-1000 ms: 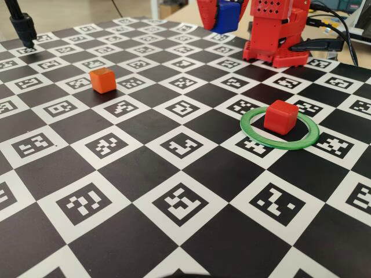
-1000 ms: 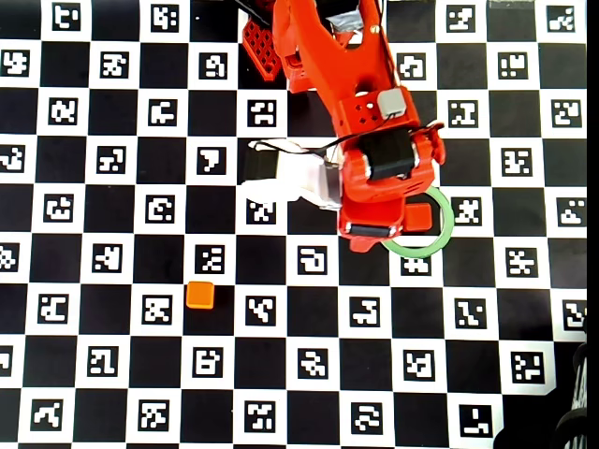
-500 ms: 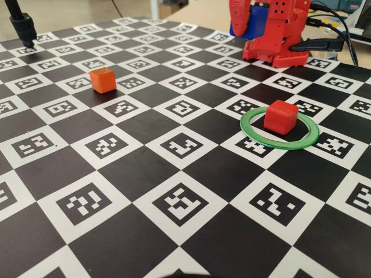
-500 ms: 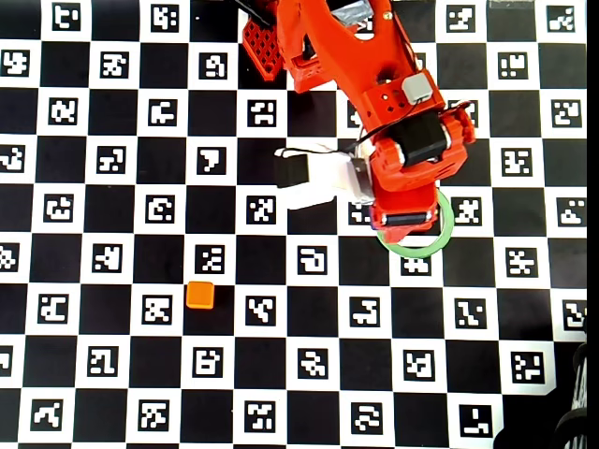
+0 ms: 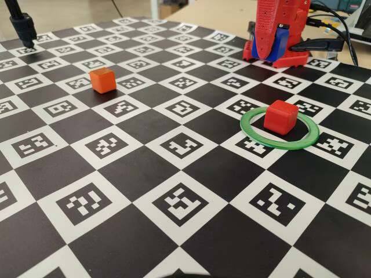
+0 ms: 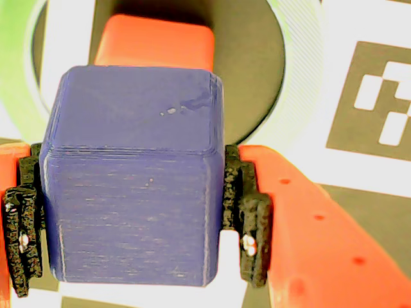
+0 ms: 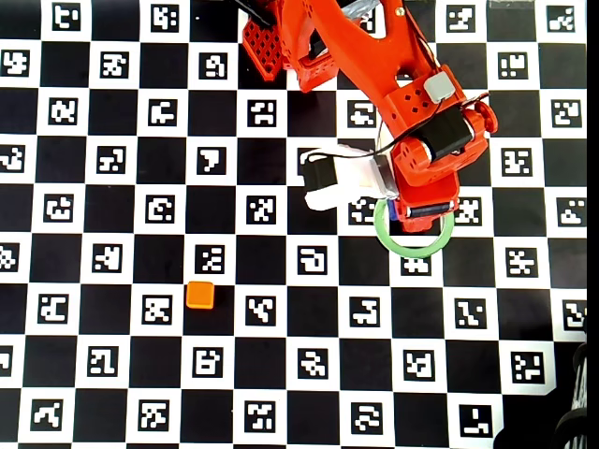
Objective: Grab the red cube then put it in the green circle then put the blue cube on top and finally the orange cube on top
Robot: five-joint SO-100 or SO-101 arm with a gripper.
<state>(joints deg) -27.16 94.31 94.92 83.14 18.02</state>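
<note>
your orange cube (image 5: 102,80) waits on the board's (image 5: 145,124) left part, last in the stack. toward the right edge, the red cube (image 5: 281,116) sits inside the green circle (image 5: 255,136) as base. above it, your gripper (image 6: 135,212) clamps the blue cube (image 6: 131,173) for stacking.

Red cube (image 6: 154,40) half behind the blue cube (image 6: 131,173) in the wrist view, hidden under the arm overhead
</note>
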